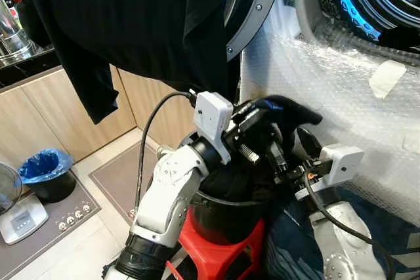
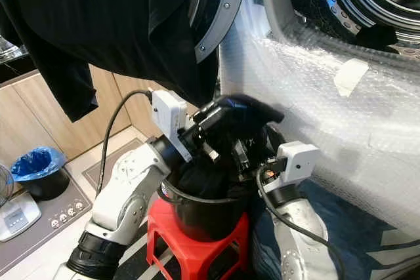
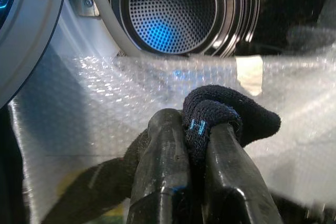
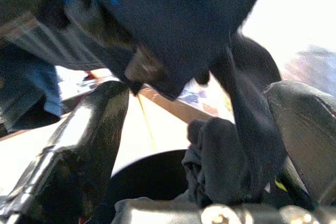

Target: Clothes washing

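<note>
I had the left gripper (image 3: 197, 145) raised just above the black bucket (image 2: 200, 218), its fingers (image 3: 163, 166) clamped together on a dark sock (image 3: 226, 111) with a small blue mark. The sock's bunched end stuck out past the fingertips toward the washer, level with the bubble wrap (image 1: 341, 90) taped over the machine's front. The right gripper (image 4: 194, 145) sat close beside the left one over the bucket, its fingers apart, with dark cloth hanging between them; I could not tell whether it was actually holding any of it.

By my reckoning the job was in its early part. The washer drum (image 3: 173, 11) stood open and lit blue inside, with a dark piece of cloth at its lower edge. More dark laundry (image 2: 210, 178) was heaped in the bucket, so most of the loading was left to do, beginning with lifting this sock up and into the drum mouth.

The bucket rested on a red stool (image 2: 197, 244). A large black garment (image 1: 131, 24) hung over the open washer door (image 1: 252, 14). To the left I saw wooden cabinets (image 1: 39, 116), a tiled floor (image 1: 65, 254) with a grey mat, a small bin with a blue liner (image 1: 46, 168), and a scale (image 1: 20, 218).
</note>
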Controlling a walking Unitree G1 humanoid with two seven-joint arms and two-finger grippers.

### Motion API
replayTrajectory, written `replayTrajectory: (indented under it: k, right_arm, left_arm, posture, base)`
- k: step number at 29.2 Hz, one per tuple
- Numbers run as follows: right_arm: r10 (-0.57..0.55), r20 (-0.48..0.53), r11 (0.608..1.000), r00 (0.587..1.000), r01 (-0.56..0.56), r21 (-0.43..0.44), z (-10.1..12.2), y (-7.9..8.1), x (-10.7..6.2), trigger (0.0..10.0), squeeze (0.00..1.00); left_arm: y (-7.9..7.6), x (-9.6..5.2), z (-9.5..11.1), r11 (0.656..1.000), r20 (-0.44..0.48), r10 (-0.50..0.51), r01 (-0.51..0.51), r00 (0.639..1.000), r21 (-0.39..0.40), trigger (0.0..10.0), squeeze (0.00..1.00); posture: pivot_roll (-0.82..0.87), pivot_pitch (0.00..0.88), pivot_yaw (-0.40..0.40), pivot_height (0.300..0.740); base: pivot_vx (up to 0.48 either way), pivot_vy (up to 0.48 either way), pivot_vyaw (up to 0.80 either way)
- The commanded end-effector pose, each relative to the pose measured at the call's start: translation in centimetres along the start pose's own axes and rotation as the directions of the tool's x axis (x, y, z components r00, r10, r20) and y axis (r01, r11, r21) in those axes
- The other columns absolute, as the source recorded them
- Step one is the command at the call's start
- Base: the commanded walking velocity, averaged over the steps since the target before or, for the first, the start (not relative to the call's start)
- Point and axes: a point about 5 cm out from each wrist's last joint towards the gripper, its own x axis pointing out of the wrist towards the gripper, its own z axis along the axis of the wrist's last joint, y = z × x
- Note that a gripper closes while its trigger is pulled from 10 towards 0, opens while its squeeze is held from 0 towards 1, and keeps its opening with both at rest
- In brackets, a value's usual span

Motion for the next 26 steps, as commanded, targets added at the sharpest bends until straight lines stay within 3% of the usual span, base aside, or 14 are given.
replayTrajectory:
  k: [1,7,13,18,26]
  right_arm:
    - [-0.003,0.010,1.000,1.000,0.003,-0.007,-0.1,0.4,0.3,10.0,0.00]
    - [-0.108,0.053,0.992,0.993,0.112,-0.066,-0.3,0.7,1.3,10.0,0.00]
    - [-0.190,0.119,0.979,0.975,0.197,-0.056,-0.1,1.1,2.1,10.0,0.00]
    - [-0.179,0.159,0.982,0.971,0.187,-0.039,0.0,1.7,2.3,10.0,0.00]
    - [-0.137,0.157,0.984,0.978,0.152,-0.087,-0.5,2.6,2.6,10.0,0.00]
  left_arm:
    - [0.2,0.3,0.4,1.000,0.014,0.012,-0.012,1.000,-0.002,10.0,0.00]
    - [0.2,0.6,0.2,0.999,0.011,0.029,-0.029,1.000,-0.022,10.0,0.00]
    - [0.0,0.7,0.1,0.999,0.009,0.028,-0.027,1.000,-0.034,10.0,0.00]
    - [0.1,0.8,-0.2,0.997,0.006,0.057,-0.057,0.998,-0.057,10.0,0.00]
    - [-0.2,1.6,-0.3,0.986,0.020,0.095,-0.091,0.995,-0.136,10.0,0.00]
  posture:
    - [-0.14,0.087,0.046,0.740]
    - [-0.14,0.090,0.049,0.740]
    - [-0.14,0.091,0.050,0.740]
    - [-0.14,0.091,0.051,0.740]
    - [-0.14,0.094,0.054,0.740]
  base:
    - [0.000,0.000,0.00]
    - [0.000,0.000,0.00]
    - [0.000,0.000,0.00]
    - [0.000,0.000,0.00]
    - [0.000,0.000,0.00]
